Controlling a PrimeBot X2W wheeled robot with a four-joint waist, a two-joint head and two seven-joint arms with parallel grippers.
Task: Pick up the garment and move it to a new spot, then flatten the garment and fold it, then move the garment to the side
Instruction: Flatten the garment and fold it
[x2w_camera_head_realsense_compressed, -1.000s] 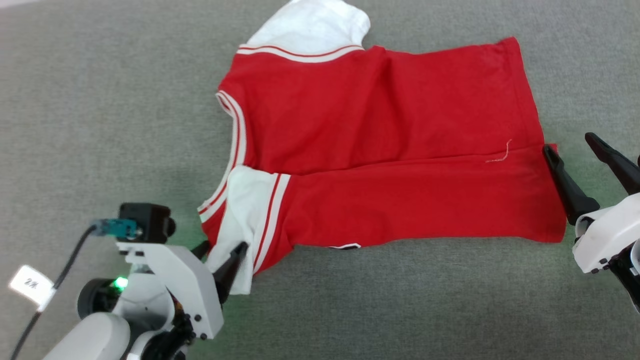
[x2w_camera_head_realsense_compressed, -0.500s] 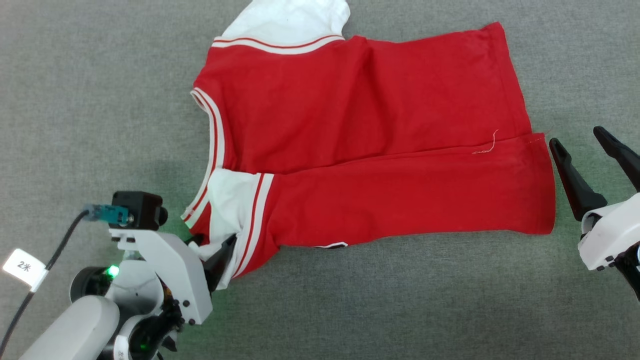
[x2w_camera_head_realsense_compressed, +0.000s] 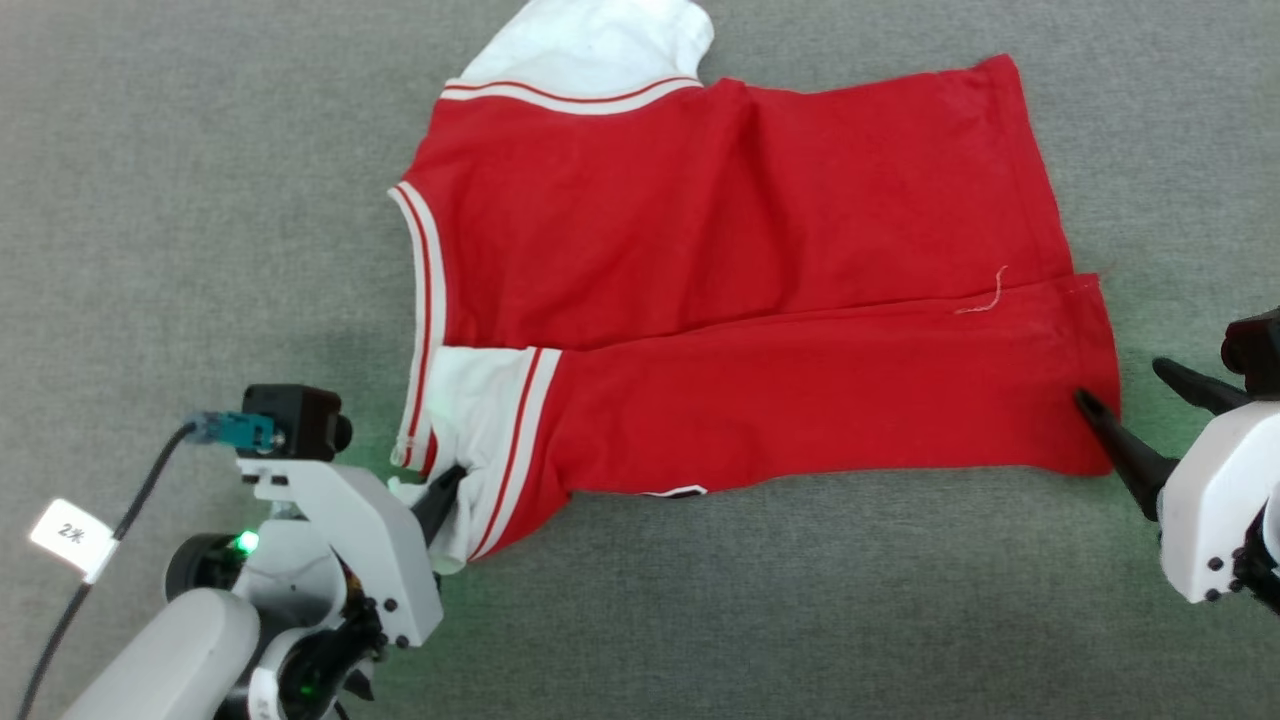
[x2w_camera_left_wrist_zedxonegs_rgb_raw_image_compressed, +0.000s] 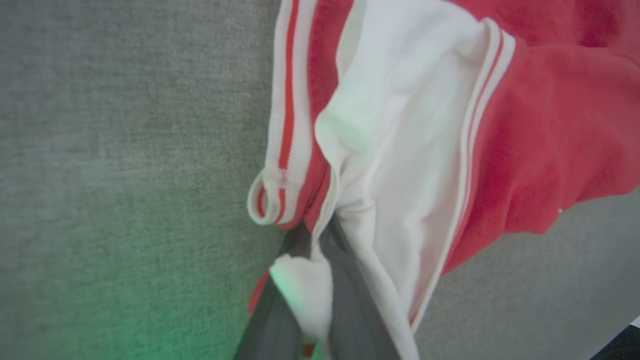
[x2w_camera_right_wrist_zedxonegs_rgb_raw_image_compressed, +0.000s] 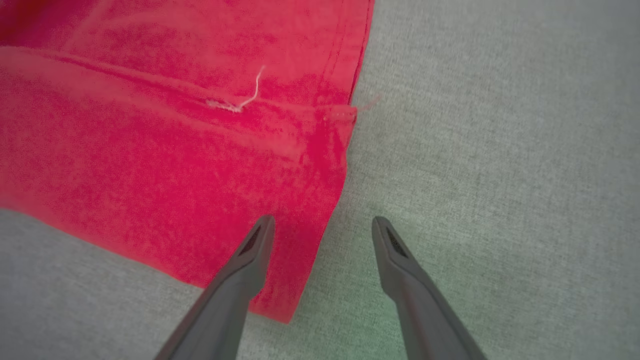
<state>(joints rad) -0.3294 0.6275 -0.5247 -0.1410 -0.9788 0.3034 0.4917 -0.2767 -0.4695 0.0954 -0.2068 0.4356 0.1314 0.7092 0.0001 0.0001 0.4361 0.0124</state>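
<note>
Across the middle of the grey mat (x2w_camera_head_realsense_compressed: 150, 200), the garment (x2w_camera_head_realsense_compressed: 740, 300) lies spread, its near long edge apparently folded over already. The left gripper (x2w_camera_head_realsense_compressed: 443, 492) is pinched on the white sleeve (x2w_camera_head_realsense_compressed: 480, 400). The right gripper (x2w_camera_head_realsense_compressed: 1120, 382) stands wide, one finger over the hem corner, the other over bare mat. Folding seems in hand; next, the right gripper must drop and close on that corner so both ends lift together.
</note>
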